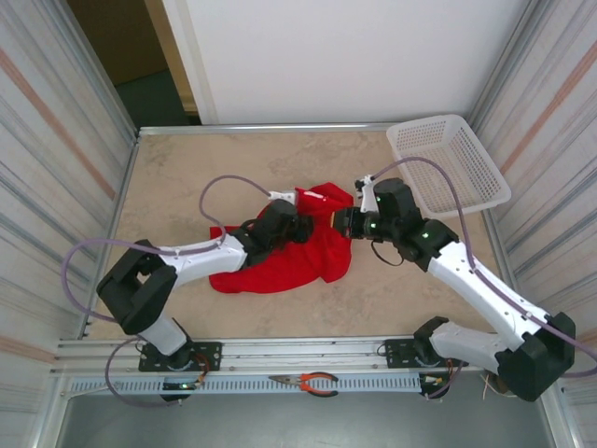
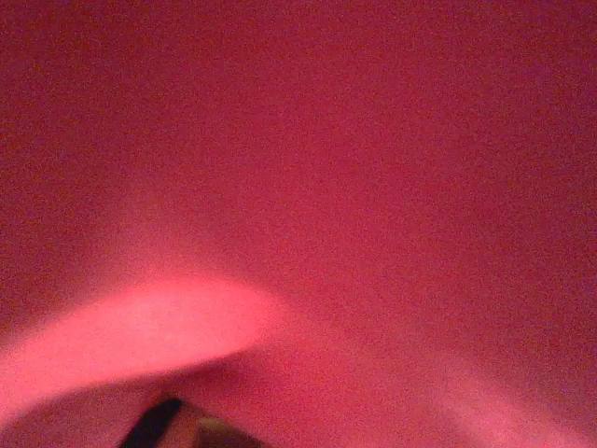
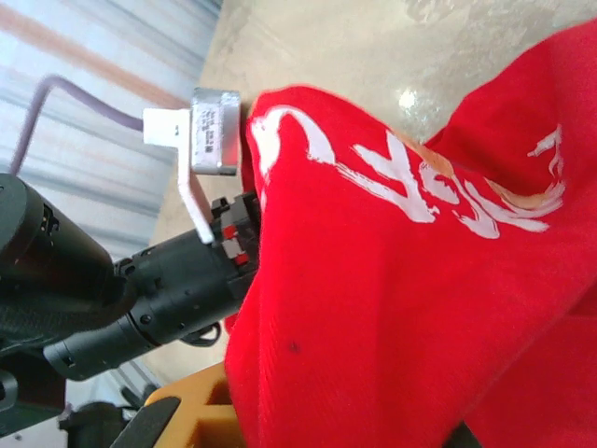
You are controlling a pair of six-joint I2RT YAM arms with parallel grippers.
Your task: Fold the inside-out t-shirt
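Note:
The inside-out t-shirt [image 1: 284, 257] lies bunched in the middle of the table, bright red, with its upper part lifted between the two arms. My left gripper [image 1: 297, 224] is pushed into the cloth from the left and shut, with red fabric [image 2: 308, 187] wrapped all round it and hiding its fingertips. My right gripper [image 1: 341, 221] is shut on the shirt's right edge. In the right wrist view the shirt [image 3: 392, 317] hangs across its yellow finger [image 3: 191, 420], white lettering [image 3: 410, 182] shows on the cloth, and the left arm's wrist [image 3: 159, 289] disappears under the fabric.
A white mesh basket [image 1: 448, 163] stands at the back right corner of the beige table [image 1: 187, 177]. Red-handled pliers [image 1: 308, 383] lie on the front rail between the arm bases. Striped curtains close both sides.

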